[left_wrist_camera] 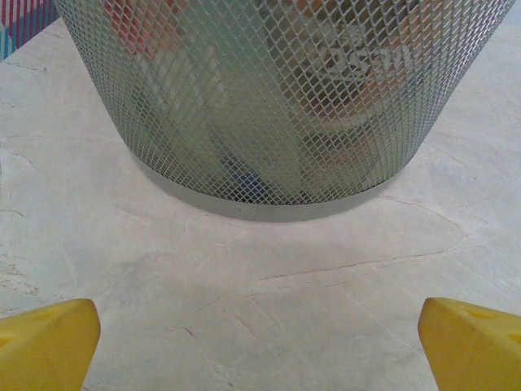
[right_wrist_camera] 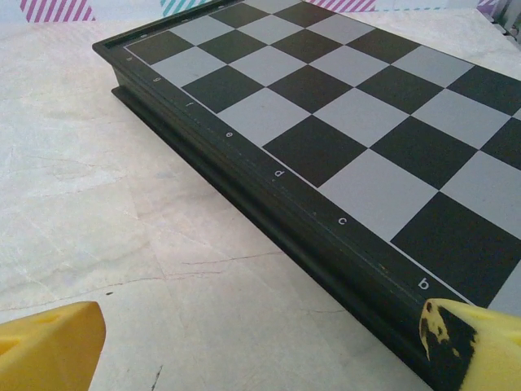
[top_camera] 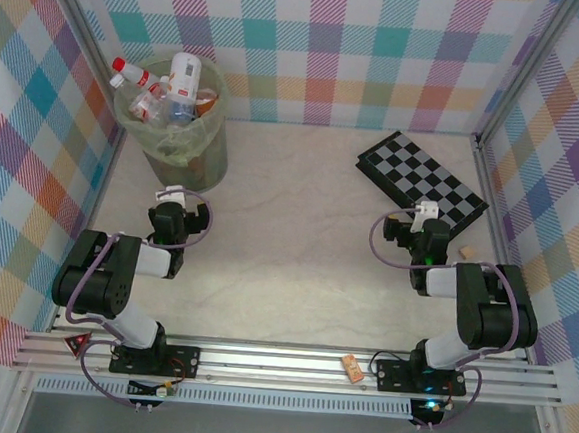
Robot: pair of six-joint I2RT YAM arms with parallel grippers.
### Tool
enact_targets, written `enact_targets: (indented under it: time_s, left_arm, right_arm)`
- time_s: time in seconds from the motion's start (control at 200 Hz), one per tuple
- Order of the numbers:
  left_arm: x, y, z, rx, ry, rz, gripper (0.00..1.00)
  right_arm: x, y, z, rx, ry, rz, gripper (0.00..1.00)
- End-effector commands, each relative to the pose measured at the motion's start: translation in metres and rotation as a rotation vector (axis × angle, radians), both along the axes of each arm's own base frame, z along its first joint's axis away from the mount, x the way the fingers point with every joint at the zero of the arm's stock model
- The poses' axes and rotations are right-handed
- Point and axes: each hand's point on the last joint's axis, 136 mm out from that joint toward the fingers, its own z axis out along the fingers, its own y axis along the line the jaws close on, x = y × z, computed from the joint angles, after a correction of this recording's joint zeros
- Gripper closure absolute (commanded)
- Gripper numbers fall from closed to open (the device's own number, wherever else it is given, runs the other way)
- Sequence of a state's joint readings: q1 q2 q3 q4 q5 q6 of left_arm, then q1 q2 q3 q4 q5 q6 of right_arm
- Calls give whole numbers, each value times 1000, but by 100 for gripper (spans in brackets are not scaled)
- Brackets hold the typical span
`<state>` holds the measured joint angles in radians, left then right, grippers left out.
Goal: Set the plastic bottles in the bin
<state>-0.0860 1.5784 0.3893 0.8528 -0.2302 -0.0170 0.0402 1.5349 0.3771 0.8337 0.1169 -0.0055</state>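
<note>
The bin (top_camera: 187,138), a tall pale-green mesh basket, stands at the far left of the table. Several plastic bottles stick out of its top, among them a clear one with a red cap (top_camera: 132,70) and one with a white label (top_camera: 185,78). My left gripper (top_camera: 171,195) rests low just in front of the bin, open and empty. In the left wrist view the bin's mesh wall (left_wrist_camera: 260,98) rises ahead, with blurred bottles behind it and the left gripper (left_wrist_camera: 260,350) over bare table. My right gripper (top_camera: 425,209) is open and empty at the checkerboard's near edge.
A black-and-white checkerboard (top_camera: 421,182) lies flat at the back right; its dark edge (right_wrist_camera: 269,204) runs just ahead of the right gripper (right_wrist_camera: 260,350). A small beige piece (top_camera: 462,251) lies right of that arm. Checked walls close off three sides of the table.
</note>
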Motion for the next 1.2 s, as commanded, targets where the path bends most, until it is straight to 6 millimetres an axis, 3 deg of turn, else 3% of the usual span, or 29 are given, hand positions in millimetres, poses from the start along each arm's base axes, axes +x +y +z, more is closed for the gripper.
enact_targets:
  time_s: [0.0,1.195]
  left_arm:
    - [5,1,11,31,-41,14,0]
    - [5,0,11,29,-41,11,0]
  right_arm:
    - [8,2,13,33,-40,3,1]
    - [9,2,12,47,-28,15,1]
